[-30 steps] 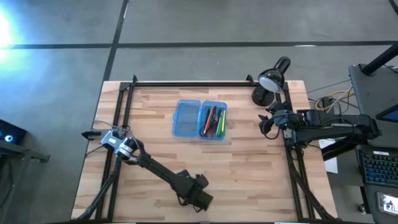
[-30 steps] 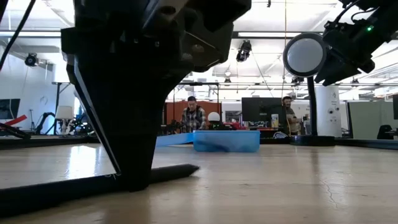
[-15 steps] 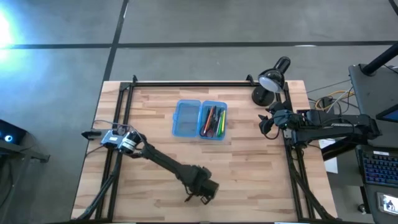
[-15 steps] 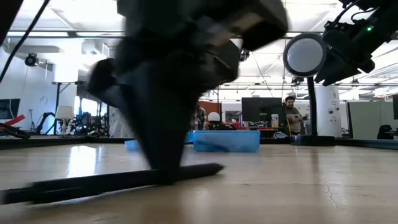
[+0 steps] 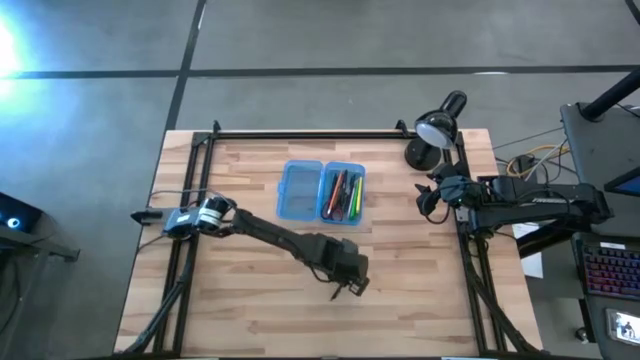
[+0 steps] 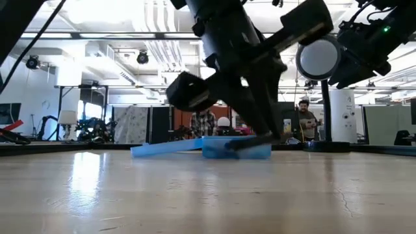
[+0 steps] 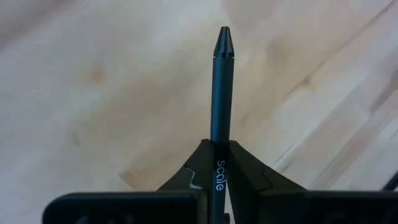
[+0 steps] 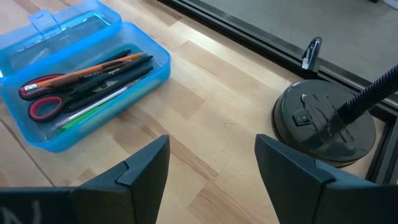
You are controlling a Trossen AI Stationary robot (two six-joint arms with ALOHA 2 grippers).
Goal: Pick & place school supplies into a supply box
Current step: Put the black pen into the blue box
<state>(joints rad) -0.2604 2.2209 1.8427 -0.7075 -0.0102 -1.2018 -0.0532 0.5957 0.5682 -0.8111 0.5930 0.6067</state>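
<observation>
The blue supply box [image 5: 322, 193] lies open mid-table, also seen as the supply box [image 8: 81, 81] in the right wrist view. Its right half holds red-handled scissors [image 8: 42, 107] and several pens. My left gripper [image 5: 349, 289] hangs over the table nearer than the box, shut on a black pen [image 7: 219, 93]. My right gripper [image 8: 211, 162] waits open at the table's right edge, beside the lamp. My left gripper pinches the black pen between its two fingers [image 7: 249, 171] at the printed stretch of the barrel [image 7: 219, 152]. The pen runs across the fingertips, its pointed end [image 7: 222, 37] sticking out ahead. It is lifted clear of the table, roughly level in the low view [image 6: 250, 142].
A black desk lamp [image 5: 435, 125] stands at the far right corner, its round base [image 8: 323, 121] close to my right gripper. A black frame rail [image 5: 310, 133] runs along the far edge. Bare wood lies between the box and the near edge.
My left gripper has moved from the near edge toward the right and far side, rising as it went. The black pen, which lay flat on the table a second ago, is now lifted clear and has swung round with the gripper.
</observation>
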